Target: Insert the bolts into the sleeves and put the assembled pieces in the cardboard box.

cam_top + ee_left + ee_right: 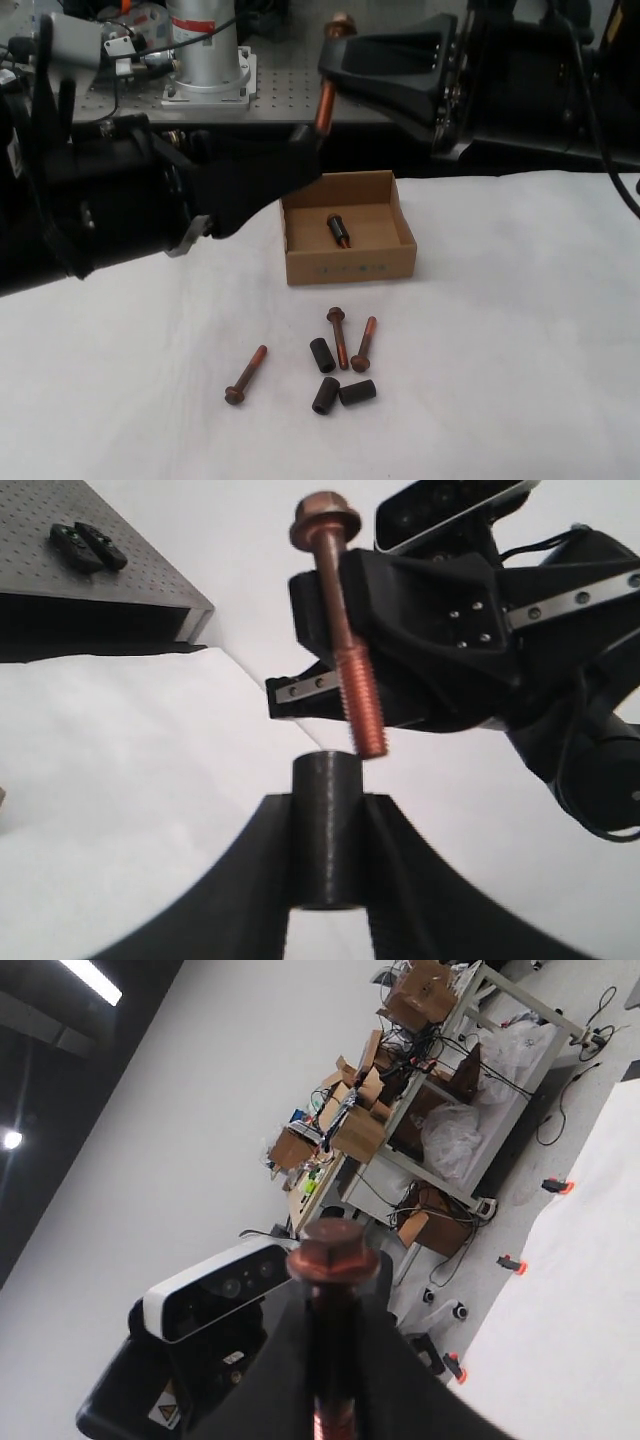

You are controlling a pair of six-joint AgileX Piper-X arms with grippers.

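Note:
In the air behind the cardboard box, my left gripper is shut on a black sleeve, held upright with its open end up. My right gripper is shut on a copper bolt, gripped on the shank below the hex head. The bolt hangs thread down, its tip just above the sleeve's rim and slightly off centre. In the high view the bolt stands between the right gripper and the left gripper. One assembled piece lies in the box.
On the white cloth in front of the box lie three loose bolts and three loose sleeves. A metal post stands on the perforated plate behind the arms.

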